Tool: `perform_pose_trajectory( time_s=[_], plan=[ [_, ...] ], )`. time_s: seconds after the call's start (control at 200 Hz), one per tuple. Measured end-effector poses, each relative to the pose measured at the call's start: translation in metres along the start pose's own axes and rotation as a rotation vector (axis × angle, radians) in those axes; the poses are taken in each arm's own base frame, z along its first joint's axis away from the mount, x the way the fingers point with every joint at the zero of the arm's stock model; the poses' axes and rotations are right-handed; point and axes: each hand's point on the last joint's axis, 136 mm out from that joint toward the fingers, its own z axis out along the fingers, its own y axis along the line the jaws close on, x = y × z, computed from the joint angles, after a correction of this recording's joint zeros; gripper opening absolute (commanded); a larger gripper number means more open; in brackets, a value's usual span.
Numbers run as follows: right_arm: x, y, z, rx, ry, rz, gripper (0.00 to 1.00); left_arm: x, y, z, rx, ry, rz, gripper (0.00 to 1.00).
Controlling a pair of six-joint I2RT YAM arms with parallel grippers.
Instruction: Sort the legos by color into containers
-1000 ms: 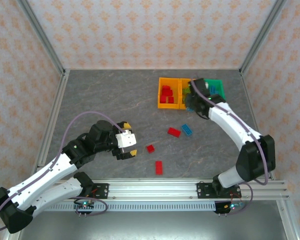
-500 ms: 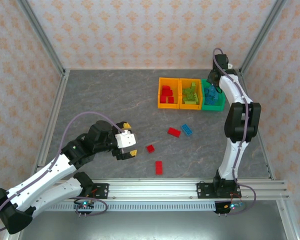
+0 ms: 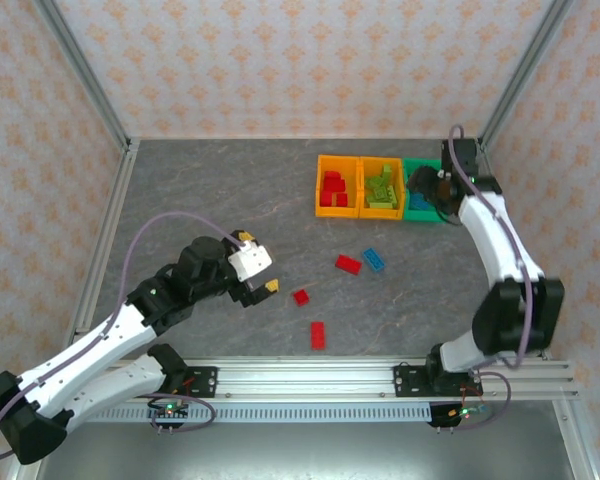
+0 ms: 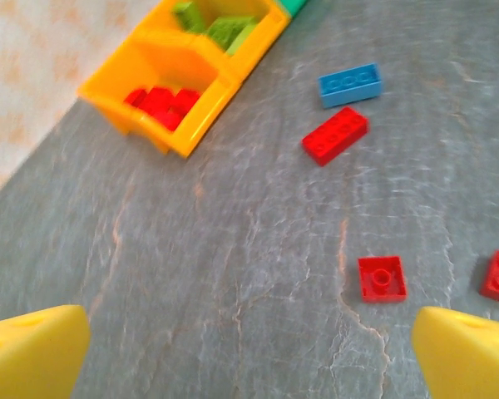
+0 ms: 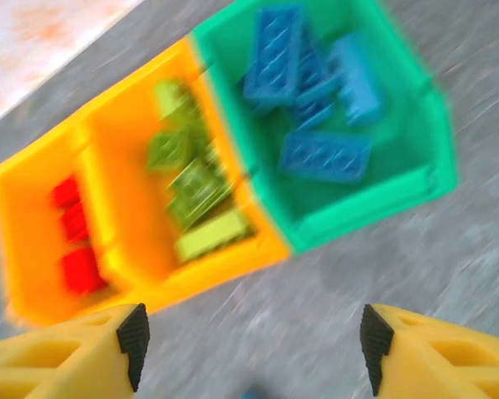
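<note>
Grey marbled table point(image 3: 230, 190), patterned panels point(image 3: 280, 60) on three sides.

Left arm point(image 3: 110, 335) reaches from the near-left corner toward mid-table. Right arm point(image 3: 500, 240) runs up the right side to the far-right corner.

We count three bins in a row at far right, touching side by side: left orange bin point(image 3: 335, 213), middle orange bin point(image 3: 380, 213), and green bin point(image 5: 362, 212) at the right end.

Left gripper point(image 3: 259, 262) hangs over bare table, left of the loose bricks. Its yellow fingers point(image 4: 33, 353) stand wide apart with nothing between them. Right gripper point(image 5: 254, 357) hovers at the green bin, overlapping it in the top view. Its wrist view is motion-blurred, but we can make out the two fingers point(image 5: 66, 357) parted and empty.

Legos in bins:
- Red legos point(image 3: 333, 186) lie in the left orange bin.
- Lime legos point(image 3: 383, 188) lie in the middle orange bin.
- Blue legos point(image 5: 324, 154) lie in the green bin.

Four more lie loose on the table, nearer the arms than the bins:
- A long red brick point(image 3: 348, 264) and a blue brick point(image 3: 374, 260) lie just beside each other. We cannot tell whether they touch.
- A small red square point(image 3: 301, 296) sits closest to the left gripper.
- A second red brick point(image 3: 318, 335) lies nearest the arm bases, apart from the others.
</note>
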Motion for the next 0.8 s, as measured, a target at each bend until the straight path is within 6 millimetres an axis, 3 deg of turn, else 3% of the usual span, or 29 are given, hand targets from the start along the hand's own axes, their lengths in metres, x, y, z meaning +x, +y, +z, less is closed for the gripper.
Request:
perform_pose_trajectory(
  time_s=[0.075, 0.17, 0.27, 0.345, 0.42, 0.566, 0.686, 0.801],
  plan=[
    [0.044, 0.026, -0.020, -0.110, 0.055, -0.041, 0.75, -0.001, 0.012, 0.008, -0.044, 0.046, -0.102, 0.91],
    [0.116, 0.060, -0.040, -0.243, 0.181, -0.128, 0.76, -0.015, 0.026, 0.018, -0.078, 0.084, -0.245, 0.87],
    [0.171, 0.067, -0.056, -0.306, 0.284, -0.170, 0.76, -0.030, 0.034, 0.030, -0.092, 0.103, -0.398, 0.82],
    [0.199, 0.067, -0.065, -0.324, 0.338, -0.180, 0.76, -0.022, 0.030, 0.043, -0.088, 0.142, -0.499, 0.80],
    [0.217, 0.069, -0.072, -0.341, 0.377, -0.192, 0.76, -0.008, 0.014, 0.057, -0.055, 0.200, -0.558, 0.73],
    [0.234, 0.071, -0.079, -0.347, 0.429, -0.207, 0.76, 0.020, -0.040, 0.093, 0.060, 0.374, -0.552, 0.61],
    [0.238, 0.064, -0.078, -0.320, 0.449, -0.209, 0.76, 0.041, -0.079, 0.120, 0.132, 0.515, -0.489, 0.61],
    [0.243, 0.057, -0.075, -0.294, 0.462, -0.209, 0.76, 0.063, -0.103, 0.135, 0.167, 0.612, -0.443, 0.61]
  ],
)
